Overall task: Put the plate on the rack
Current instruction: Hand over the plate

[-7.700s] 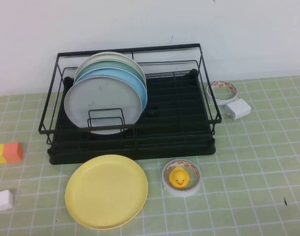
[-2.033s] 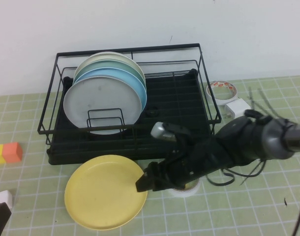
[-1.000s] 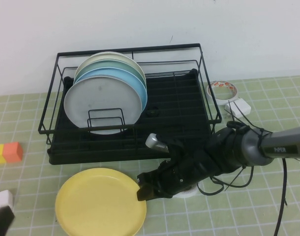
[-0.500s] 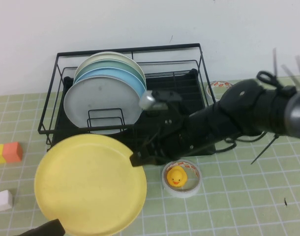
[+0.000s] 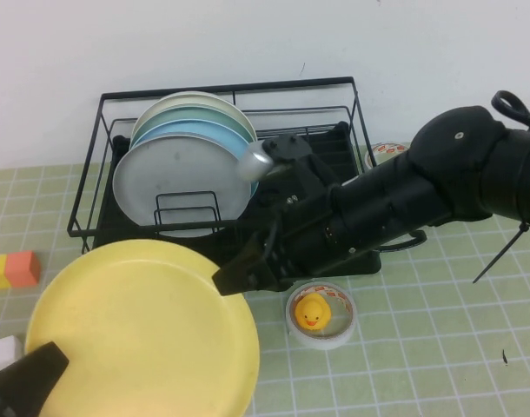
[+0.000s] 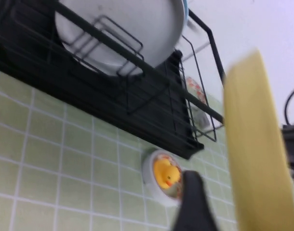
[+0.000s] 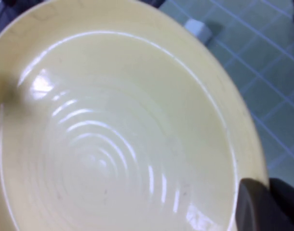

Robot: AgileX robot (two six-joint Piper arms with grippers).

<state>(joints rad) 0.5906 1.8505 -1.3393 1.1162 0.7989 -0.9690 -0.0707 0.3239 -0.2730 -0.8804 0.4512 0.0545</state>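
While your right gripper [image 5: 235, 280] clamps the plate [image 5: 143, 334] aloft, left gripper [image 5: 22, 382] beside its near rim, grip unclear, next close the left gripper on it and let go with the right.

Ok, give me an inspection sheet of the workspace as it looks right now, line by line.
Surface: green grid-patterned mat on the table.
Job's things: pale-yellow plate lifted off the mat, in front of the rack; black wire rack at the back with plates standing in its left slots, the grey-white plate foremost.
Clutter: rubber duck inside a tape roll; a second tape roll by the rack; orange and yellow block; white cube.
Grippers: right gripper shut on the plate's rim; left gripper high at the plate's near-left edge.
Cables: black cable loops on the right arm.
Surroundings: plain white wall.
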